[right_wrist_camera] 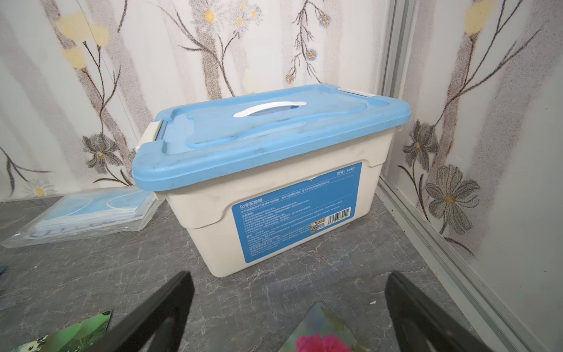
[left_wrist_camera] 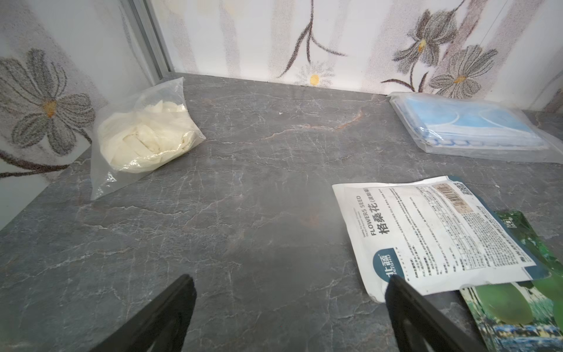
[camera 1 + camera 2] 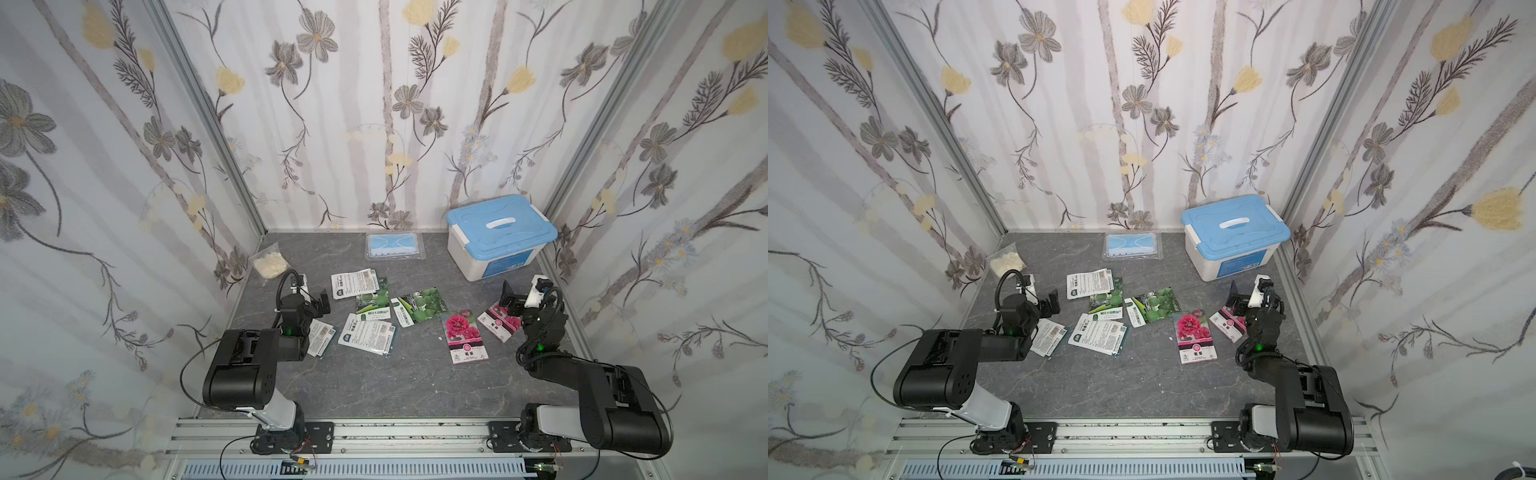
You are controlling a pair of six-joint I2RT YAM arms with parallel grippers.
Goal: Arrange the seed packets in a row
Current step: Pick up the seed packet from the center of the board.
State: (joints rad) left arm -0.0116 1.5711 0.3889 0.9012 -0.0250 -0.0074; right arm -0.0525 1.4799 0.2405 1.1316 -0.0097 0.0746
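- Left gripper (image 2: 289, 283) and right gripper (image 1: 289, 280) both stand spread, holding nothing; the right hovers just before the blue-lidded box (image 1: 274, 183).
- The seed packets (image 3: 365, 332) lie scattered, some overlapping, in front of that box.
- Glossy, overlapped packets may slide or lift in pairs when pinched.
- The packet farthest from the box hides partly under the left arm (image 3: 291, 328).

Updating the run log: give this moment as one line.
left gripper open, empty | right gripper open, empty | seed packets scattered, overlapping
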